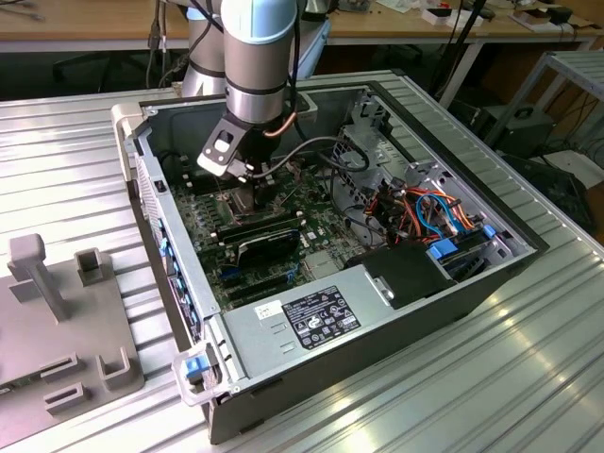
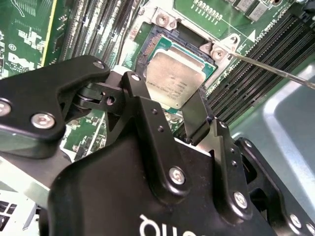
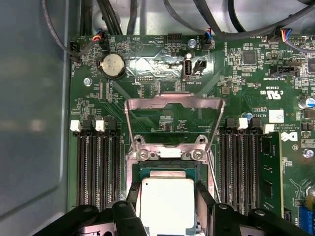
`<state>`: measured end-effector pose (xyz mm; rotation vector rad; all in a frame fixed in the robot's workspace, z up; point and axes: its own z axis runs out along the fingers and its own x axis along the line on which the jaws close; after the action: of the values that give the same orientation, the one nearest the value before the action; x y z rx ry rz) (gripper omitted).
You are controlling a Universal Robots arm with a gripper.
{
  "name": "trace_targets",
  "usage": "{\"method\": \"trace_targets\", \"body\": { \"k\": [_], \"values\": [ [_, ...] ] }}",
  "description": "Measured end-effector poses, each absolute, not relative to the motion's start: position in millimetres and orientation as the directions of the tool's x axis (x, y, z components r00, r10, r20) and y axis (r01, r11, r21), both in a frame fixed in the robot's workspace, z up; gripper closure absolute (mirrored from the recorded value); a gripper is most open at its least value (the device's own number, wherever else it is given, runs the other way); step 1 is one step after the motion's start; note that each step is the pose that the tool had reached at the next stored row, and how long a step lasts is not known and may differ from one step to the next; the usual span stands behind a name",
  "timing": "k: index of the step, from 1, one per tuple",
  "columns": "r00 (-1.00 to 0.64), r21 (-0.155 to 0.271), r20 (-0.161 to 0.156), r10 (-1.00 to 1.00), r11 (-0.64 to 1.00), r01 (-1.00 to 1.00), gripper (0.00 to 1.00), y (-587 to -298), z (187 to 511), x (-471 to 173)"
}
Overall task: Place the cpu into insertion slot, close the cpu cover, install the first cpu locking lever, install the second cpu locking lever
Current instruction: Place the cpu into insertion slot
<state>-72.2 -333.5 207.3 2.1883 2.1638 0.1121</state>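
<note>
In the socket at the middle of the green board, you see the chip lying square to the black frame, silver top up. In both wrist views a thin strip of its green edge shows around the metal. Whether it is fully seated you cannot tell.

Your gripper is closed on the chip, with one black finger against one side and the other against the opposite side. The second wrist view shows the same grip, the chip sitting between the finger tips and just over the socket's dark frame.

The cover is swung up and open, hinged by two screws at the socket's edge, and the board shows through its window. A thin metal rod runs out from a corner of the socket, raised off the board.

Long black memory slots flank the socket on both sides, and a round coin battery sits beyond the cover.

In the exterior view the arm reaches straight down into the open computer case, with the gripper low over the board and a black fan card just beside it. The case lies on a ribbed metal table, with a grey fixture at the exterior view's left.
</note>
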Motion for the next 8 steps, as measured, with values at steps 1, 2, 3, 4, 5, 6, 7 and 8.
{"method": "trace_targets", "body": {
  "k": [1, 2, 3, 4, 5, 6, 7, 8],
  "values": [
    [0.011, 0.095, 0.008, 1.0, -0.012, 0.995, 0.46, -334.1, 207.2, -72.2],
    [0.011, 0.095, 0.008, 1.0, -0.012, 0.995, 0.46, -334.2, 206.7, -72.3],
    [0.011, 0.095, 0.008, 1.0, -0.012, 0.995, 0.46, -334.3, 206.3, -72.3],
    [0.011, 0.095, 0.008, 1.0, -0.012, 0.995, 0.46, -334.4, 206.2, -72.2],
    [0.011, 0.095, 0.008, 1.0, -0.012, 0.995, 0.46, -334.6, 206.0, -72.2],
    [0.011, 0.095, 0.008, 1.0, -0.012, 0.995, 0.46, -334.7, 205.8, -72.2],
    [0.011, 0.095, 0.008, 1.0, -0.012, 0.995, 0.46, -334.8, 205.6, -72.3],
    [0.011, 0.095, 0.008, 1.0, -0.012, 0.995, 0.46, -334.8, 205.4, -72.3]
  ]
}}
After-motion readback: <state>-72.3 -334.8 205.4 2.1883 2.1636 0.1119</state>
